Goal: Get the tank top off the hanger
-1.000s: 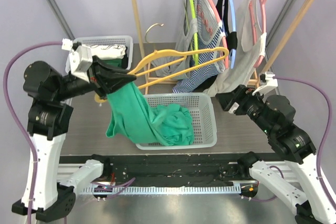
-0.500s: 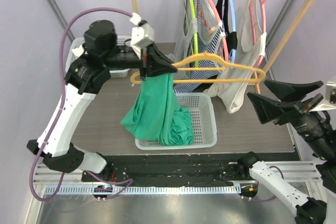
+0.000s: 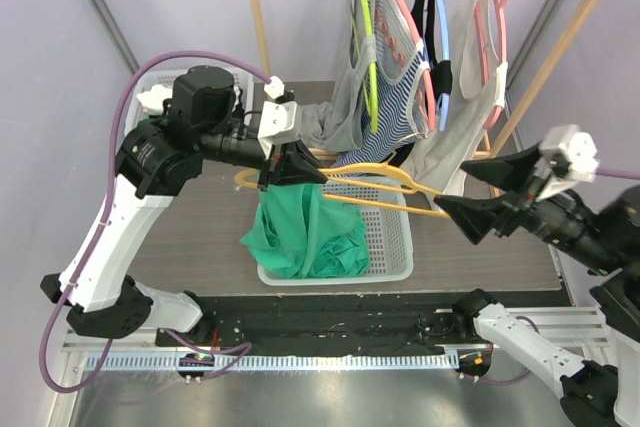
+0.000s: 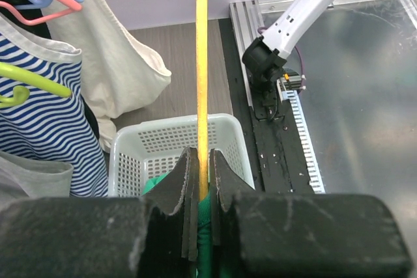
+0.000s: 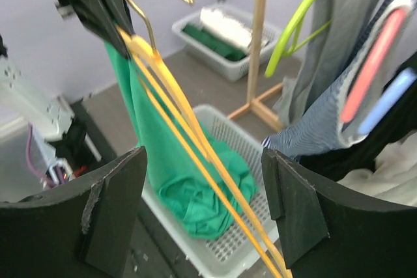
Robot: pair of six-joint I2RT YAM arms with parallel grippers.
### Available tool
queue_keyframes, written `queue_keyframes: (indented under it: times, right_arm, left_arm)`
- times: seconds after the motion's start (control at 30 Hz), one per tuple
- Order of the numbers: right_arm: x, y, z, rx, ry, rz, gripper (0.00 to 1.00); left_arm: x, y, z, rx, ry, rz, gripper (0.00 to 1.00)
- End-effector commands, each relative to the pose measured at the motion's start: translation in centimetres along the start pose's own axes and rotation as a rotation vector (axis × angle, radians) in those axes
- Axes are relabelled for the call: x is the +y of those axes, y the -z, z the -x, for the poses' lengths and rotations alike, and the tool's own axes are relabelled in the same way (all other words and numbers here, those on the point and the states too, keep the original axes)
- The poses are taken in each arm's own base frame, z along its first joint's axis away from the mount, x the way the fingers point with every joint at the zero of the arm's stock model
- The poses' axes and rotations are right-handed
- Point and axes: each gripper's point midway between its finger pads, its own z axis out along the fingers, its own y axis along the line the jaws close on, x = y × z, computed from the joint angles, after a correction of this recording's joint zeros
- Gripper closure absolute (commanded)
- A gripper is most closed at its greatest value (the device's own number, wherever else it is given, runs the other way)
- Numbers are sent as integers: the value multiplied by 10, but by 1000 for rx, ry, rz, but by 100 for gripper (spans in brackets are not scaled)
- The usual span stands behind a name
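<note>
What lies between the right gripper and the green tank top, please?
The yellow hanger stretches across that gap, above the white basket; the top view shows it.

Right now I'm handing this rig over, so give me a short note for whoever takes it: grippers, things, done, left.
Left gripper: shut on the yellow hanger on its left arm, above the white basket.
Right gripper: open, holding nothing, at the hanger's far end.
Green tank top: bunched at the left jaws, hanging into the basket.
Done: hanger's right arm looks bare.
Left: free the cloth from the hanger's left arm.
</note>
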Motion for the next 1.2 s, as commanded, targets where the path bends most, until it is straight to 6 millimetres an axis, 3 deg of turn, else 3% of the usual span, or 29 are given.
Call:
queue_keyframes:
  times: [0.0, 0.37, 0.6, 0.77, 0.93, 1.03, 1.07, 1.1, 1.17]
  right_arm:
    - [13, -13, -34, 113, 9, 125, 21]
    - [28, -29, -38, 142, -20, 255, 21]
    - [35, -43, -59, 167, -100, 322, 30]
    - [34, -43, -57, 142, -97, 310, 36]
    - [34, -39, -51, 116, -94, 296, 58]
    - [34, -38, -49, 103, -102, 287, 79]
    - [32, -37, -49, 99, -106, 274, 91]
    - [31, -36, -49, 96, -108, 265, 97]
    - [26, -35, -48, 82, -108, 226, 99]
  left_arm:
    - [-17, 8, 15, -42, -57, -43, 100]
    - [-30, 8, 22, -80, -15, -111, 100]
    - [-30, 6, 29, -104, 6, -126, 100]
    - [-32, 4, 31, -115, 26, -147, 100]
    - [-27, 1, 28, -109, 27, -133, 100]
    - [-17, 0, 24, -102, 29, -80, 100]
    - [-13, -1, 28, -112, 12, -58, 99]
    - [-9, 0, 29, -115, 12, -35, 93]
    - [4, 0, 34, -125, 8, 34, 68]
